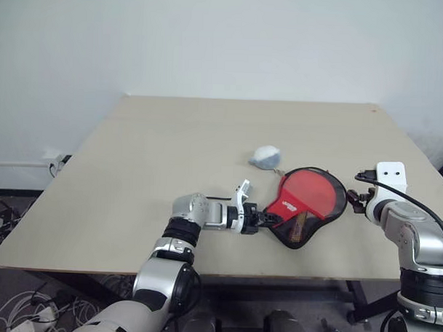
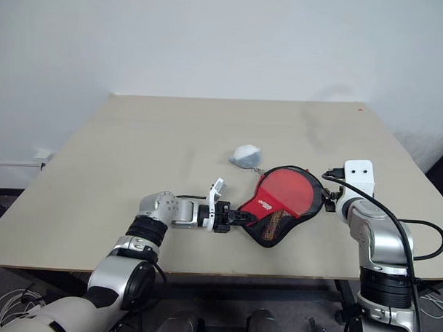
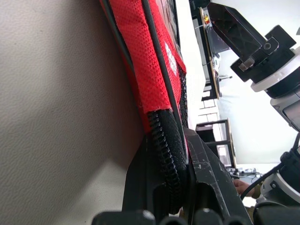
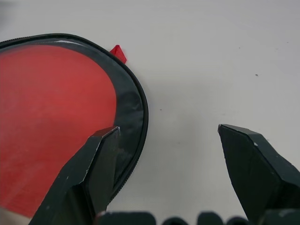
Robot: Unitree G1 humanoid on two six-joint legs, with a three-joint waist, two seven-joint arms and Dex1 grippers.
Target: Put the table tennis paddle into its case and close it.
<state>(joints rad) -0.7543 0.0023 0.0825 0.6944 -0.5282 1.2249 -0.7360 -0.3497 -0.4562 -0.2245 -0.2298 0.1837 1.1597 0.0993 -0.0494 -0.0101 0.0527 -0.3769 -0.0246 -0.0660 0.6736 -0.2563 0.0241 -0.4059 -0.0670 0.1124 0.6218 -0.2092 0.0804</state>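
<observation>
With the left gripper [image 2: 230, 218] jaws clamped on the zip edge of the black-and-red soft paddle-shaped case [image 2: 282, 204] lying on the beige table [image 2: 134, 163], and the right gripper [image 4: 164, 140] jaws apart beside its rim, a tug could drag the unpinned pouch.

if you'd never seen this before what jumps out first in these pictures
The red-and-black soft paddle-shaped case lies near the front edge of the beige table, with the left gripper shut on its zipped edge. The right gripper hangs open at the case's far side. A small white soft lump sits just behind the case.
</observation>
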